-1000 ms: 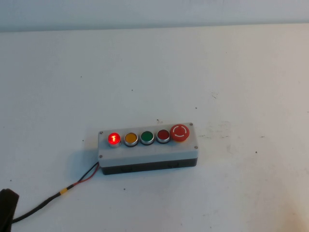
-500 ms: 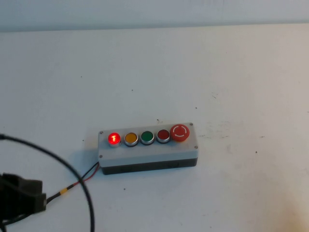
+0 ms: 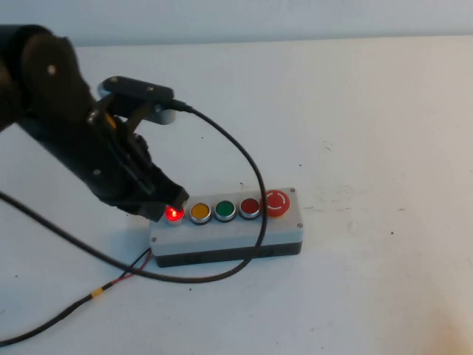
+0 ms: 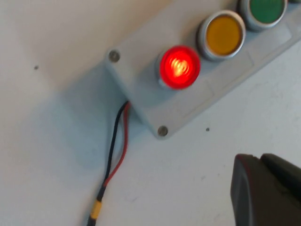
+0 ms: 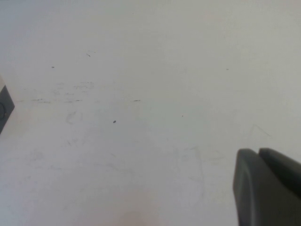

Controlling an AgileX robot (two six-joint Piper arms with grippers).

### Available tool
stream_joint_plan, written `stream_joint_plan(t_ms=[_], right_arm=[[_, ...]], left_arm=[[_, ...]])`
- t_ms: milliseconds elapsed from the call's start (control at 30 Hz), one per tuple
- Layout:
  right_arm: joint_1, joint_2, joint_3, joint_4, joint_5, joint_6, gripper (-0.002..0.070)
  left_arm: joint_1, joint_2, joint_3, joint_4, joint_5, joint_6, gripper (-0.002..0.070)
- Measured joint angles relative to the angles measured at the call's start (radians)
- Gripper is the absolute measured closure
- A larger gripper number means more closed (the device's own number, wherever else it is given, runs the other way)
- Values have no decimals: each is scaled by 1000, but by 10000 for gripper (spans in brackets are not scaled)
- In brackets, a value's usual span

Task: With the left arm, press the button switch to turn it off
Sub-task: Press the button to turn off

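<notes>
Button (image 3: 174,214) lit, left gripper (image 3: 168,201) just beside it, finger state indeterminate; off-centre descent risks striking yellow button (image 3: 200,212); right gripper (image 5: 268,188) parked.

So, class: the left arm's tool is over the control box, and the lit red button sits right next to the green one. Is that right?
Not quite. The lit red button sits next to the yellow button, not the green button, which is one further along the control box. The high view shows the row. The left tool is indeed there, just beside the lit button. The right tool shows only in its own wrist view, over bare table.
</notes>
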Motion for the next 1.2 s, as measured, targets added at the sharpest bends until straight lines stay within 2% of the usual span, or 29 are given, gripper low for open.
stream_joint_plan(t_ms=[400,700,1200], right_arm=[[0,0,0,0,0,0,692],[0,0,0,0,0,0,692],[0,0,0,0,0,0,692]], left_arm=[[-16,280,-249,2,56,20,678],[-16,345,-262,67,78,6,678],[-16,351,-270,70,87,-4,678]])
